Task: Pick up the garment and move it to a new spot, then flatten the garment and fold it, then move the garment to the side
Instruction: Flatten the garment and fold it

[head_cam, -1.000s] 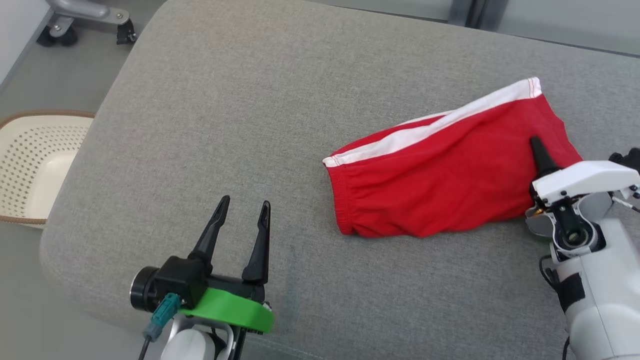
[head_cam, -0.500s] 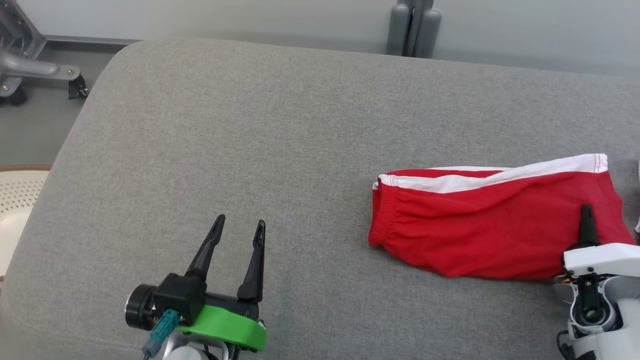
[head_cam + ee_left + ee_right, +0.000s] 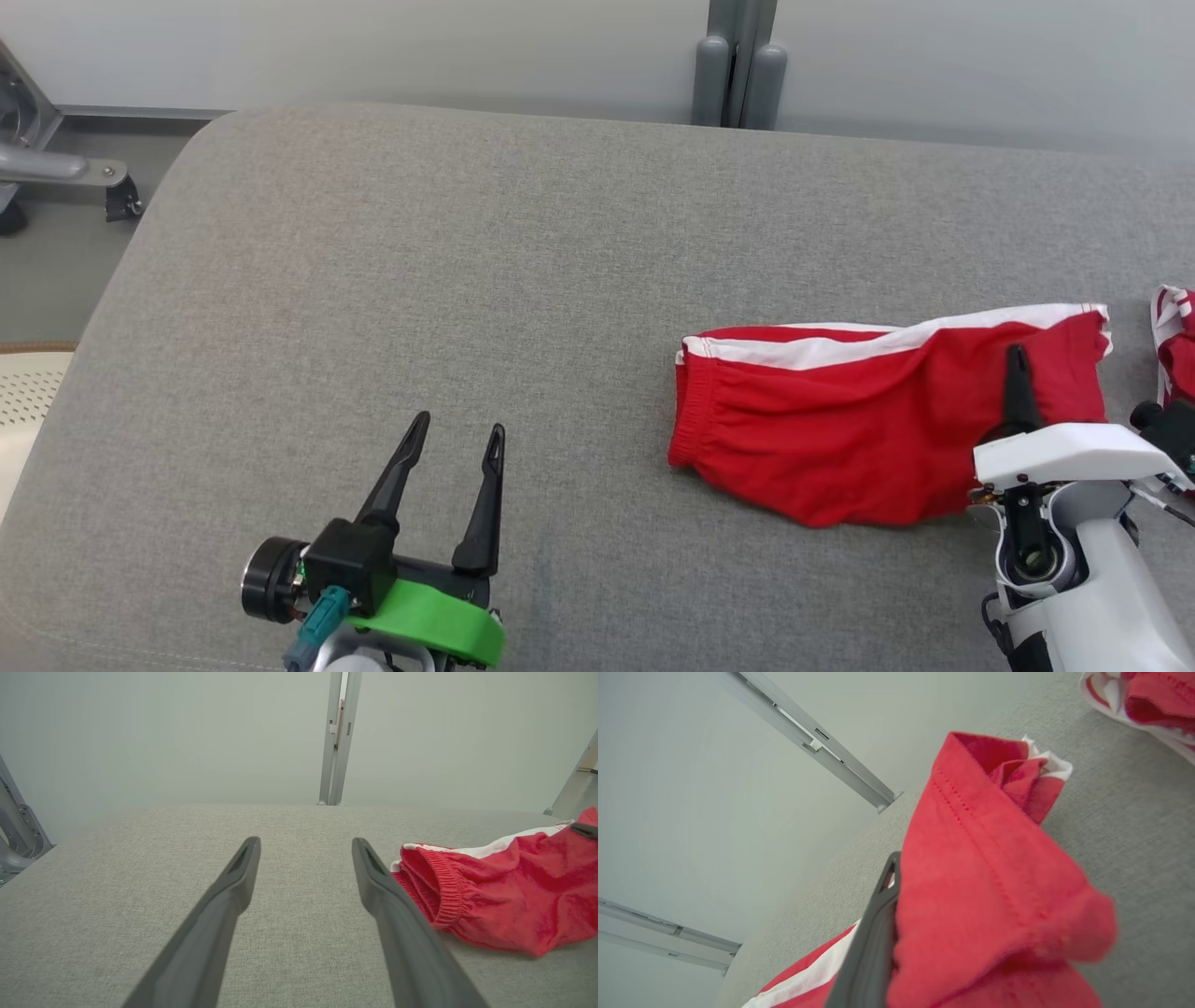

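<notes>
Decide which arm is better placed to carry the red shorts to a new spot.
Right. The right jaws are shut on the shorts; the left jaws stand open, apart from them.

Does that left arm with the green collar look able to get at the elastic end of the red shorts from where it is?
Probably yes. Bare grey cushion lies between the open left gripper and the waistband of the red shorts; the right gripper pinches their far end.

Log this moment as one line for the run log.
step: pick-up | right gripper: shut on red shorts at hem | left gripper: open, over grey cushion, clear of shorts | shorts: mostly lying on cushion
</notes>
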